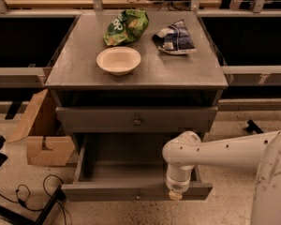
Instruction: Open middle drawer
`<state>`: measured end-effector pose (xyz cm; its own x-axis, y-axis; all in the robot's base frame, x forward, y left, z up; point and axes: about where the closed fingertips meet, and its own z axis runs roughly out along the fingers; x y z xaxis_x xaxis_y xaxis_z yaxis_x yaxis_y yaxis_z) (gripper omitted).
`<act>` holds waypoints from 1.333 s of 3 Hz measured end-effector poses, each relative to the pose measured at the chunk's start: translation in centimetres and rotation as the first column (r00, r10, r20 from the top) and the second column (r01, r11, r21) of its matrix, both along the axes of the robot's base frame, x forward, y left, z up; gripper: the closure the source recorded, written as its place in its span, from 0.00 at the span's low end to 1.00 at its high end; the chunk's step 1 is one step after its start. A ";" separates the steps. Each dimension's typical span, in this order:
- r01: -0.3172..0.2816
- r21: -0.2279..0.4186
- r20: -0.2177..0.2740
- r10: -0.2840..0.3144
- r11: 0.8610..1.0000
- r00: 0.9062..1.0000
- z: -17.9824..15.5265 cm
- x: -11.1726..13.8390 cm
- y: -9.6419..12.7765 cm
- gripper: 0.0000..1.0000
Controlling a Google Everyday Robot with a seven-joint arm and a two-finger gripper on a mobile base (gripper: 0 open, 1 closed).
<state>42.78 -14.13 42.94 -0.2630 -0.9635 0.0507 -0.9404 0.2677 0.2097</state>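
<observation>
The middle drawer (131,170) stands pulled out below a shut grey drawer front with a round knob (137,121). Its bare grey box interior is open to view and holds nothing. Its flat front (107,191) faces the camera at the bottom of the view. My gripper (176,195) hangs down from the white arm (215,151), which comes in from the right. The gripper sits at the right part of the drawer's front edge, over the front panel. Whatever lies under the pulled-out drawer is hidden.
On the cabinet top (79,67) stand a white bowl (118,60), a green chip bag (126,26) and a dark blue snack bag (175,37). A cardboard box (42,130) sits on the floor to the left, with black cables (33,196) in front of it.
</observation>
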 end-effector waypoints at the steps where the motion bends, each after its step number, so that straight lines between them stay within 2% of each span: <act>1: 0.000 0.000 0.000 0.000 1.000 1.000 0.0 0.0 0.0 0.21; 2: 0.000 0.000 0.000 0.000 1.000 1.000 0.0 0.0 0.0 0.01; 3: 0.000 0.000 0.000 0.000 1.000 1.000 0.0 0.0 0.0 0.00; 4: -0.036 0.023 0.015 0.035 0.999 0.999 1.3 0.4 0.4 0.00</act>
<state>43.18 -13.75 44.21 -0.2292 -0.9731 0.0243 -0.9523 0.2293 0.2013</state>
